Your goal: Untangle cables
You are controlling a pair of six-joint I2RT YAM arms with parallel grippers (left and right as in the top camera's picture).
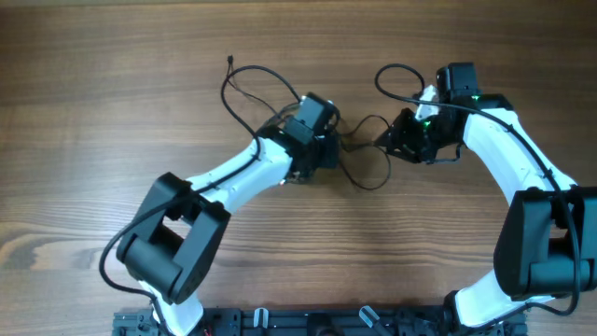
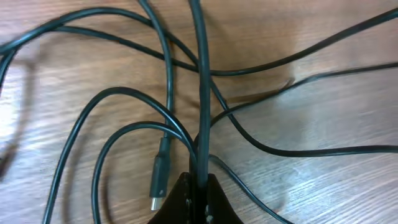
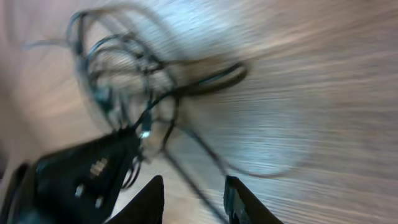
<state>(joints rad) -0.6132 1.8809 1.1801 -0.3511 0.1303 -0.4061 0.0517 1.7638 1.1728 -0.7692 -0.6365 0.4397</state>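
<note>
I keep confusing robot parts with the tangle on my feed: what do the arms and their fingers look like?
Both the left arm and right arm are white links between bulky black joint housings. A thick black cable loops beside the left arm's lower joint. Small green lights glow near the right wrist. The left gripper and right gripper have black, tapered fingers.

This looks like a robotics lab test station: a wood-grain worktop with a white-and-black left arm and right arm rising from a black mounting rail.
</note>
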